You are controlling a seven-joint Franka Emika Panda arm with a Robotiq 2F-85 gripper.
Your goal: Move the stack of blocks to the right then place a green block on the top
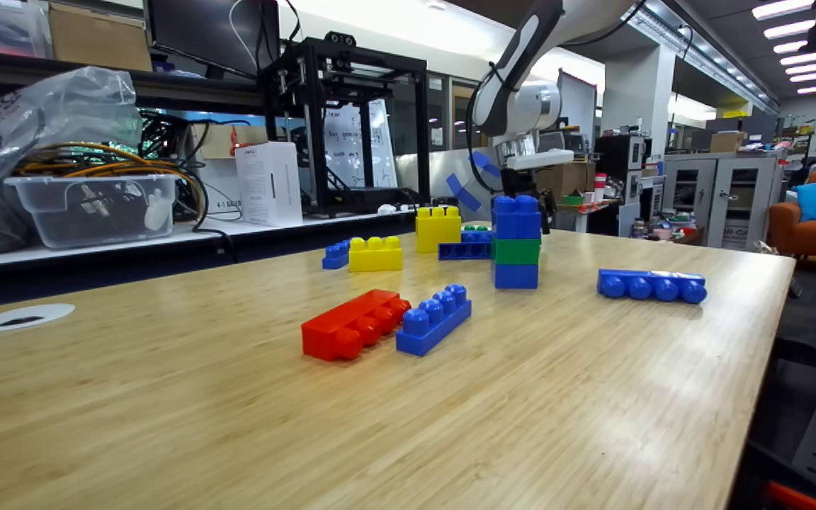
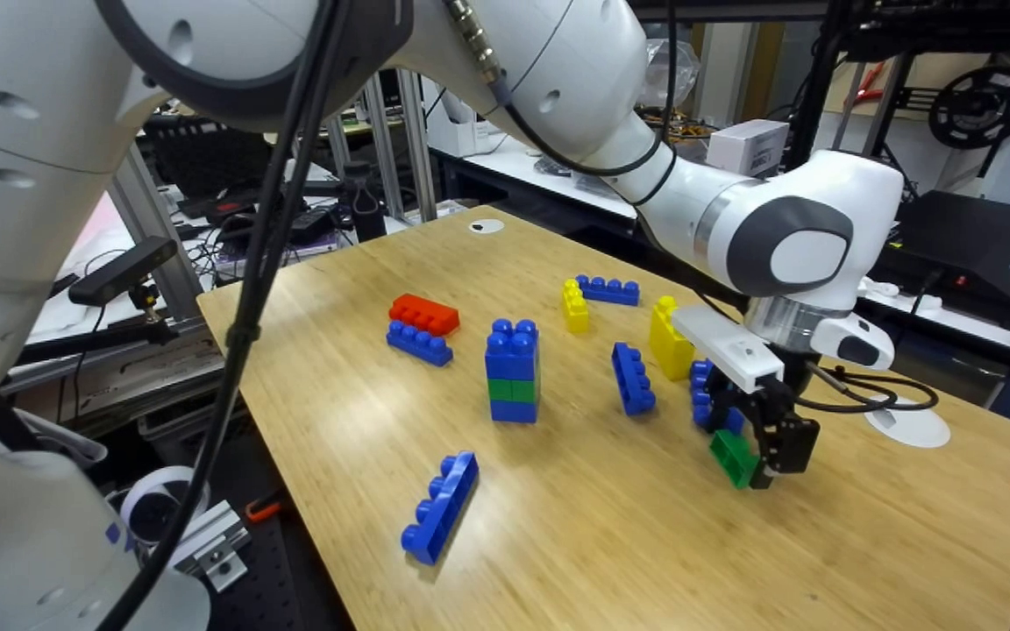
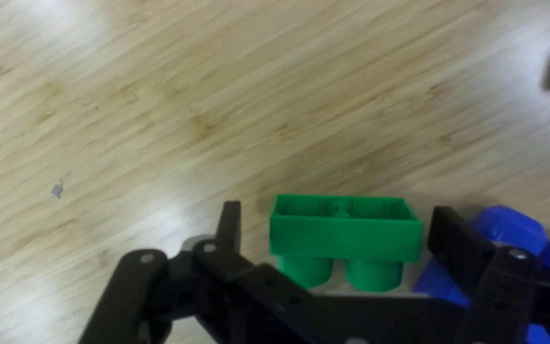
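- While poised with the arm [image 2: 584, 88] low over the table [image 2: 610, 535], seems to be at the second half of the task: about to fetch the green block [image 2: 735, 457] for the top of the stack of blocks [image 2: 512, 372].
- As for that stack, upright on the table and well apart from the jaws; capped in blue, so not yet topped with the loose block. Impossible to tell whether already shifted to the right.
- With jaws spread wide and gripping nothing, astride the green block, with fingers [image 3: 230, 222] at either end of it.
- Next, calls for closing on both ends, lifting clear of the blue brick [image 3: 506, 227] just beside one finger, then carrying to the stack.
- Probably needs a quarter turn on the way, given a block lying on its side, with hollow underside and studs turned sideways.
- Between views, find the stack in both exterior ones, nowhere in the wrist view.
- Hard to make out the green block in an exterior view, past the stack [image 1: 516, 251].
- Better for judging height, in an exterior view: fingertips [image 2: 762, 479] close to the table.
- Only from the wrist, see both gaps between block and fingers, slimmer on the blue brick's side.
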